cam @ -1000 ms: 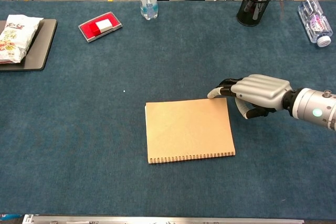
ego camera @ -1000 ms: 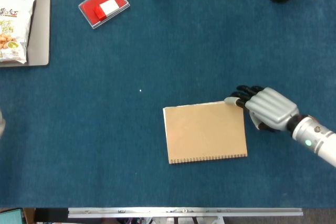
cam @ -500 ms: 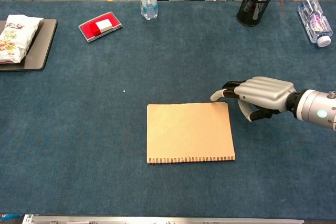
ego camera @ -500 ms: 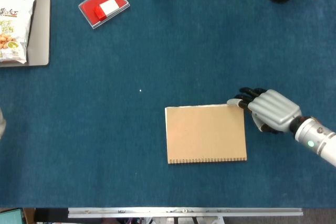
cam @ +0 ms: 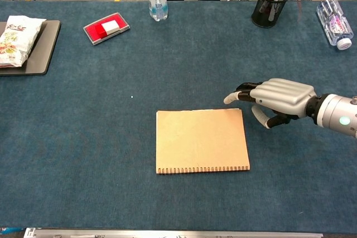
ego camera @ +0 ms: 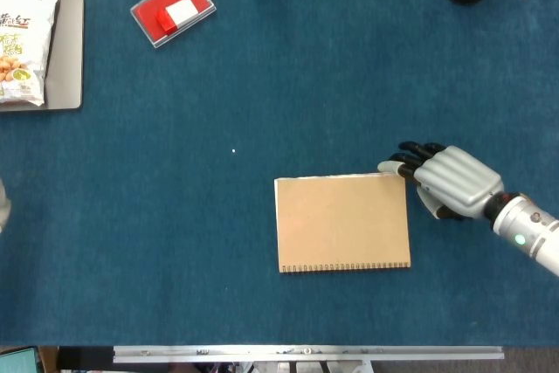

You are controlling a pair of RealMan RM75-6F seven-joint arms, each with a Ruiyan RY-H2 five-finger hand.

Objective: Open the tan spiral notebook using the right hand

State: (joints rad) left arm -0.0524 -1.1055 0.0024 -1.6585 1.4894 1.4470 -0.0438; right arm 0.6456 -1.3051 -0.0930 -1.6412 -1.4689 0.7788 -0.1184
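Tan spiral notebook [cam: 202, 140]: closed, flat on the blue surface [cam: 111, 110], coil along its near edge, far right corner just left of the right hand [cam: 276, 100], whose fingers [cam: 237, 95] reach leftward, loosely curled, apparently grasping nothing; left hand barely in view at the left edge.

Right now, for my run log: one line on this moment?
notebook: closed, flat | right hand: open, beside far right corner | left hand: barely in view at the left edge
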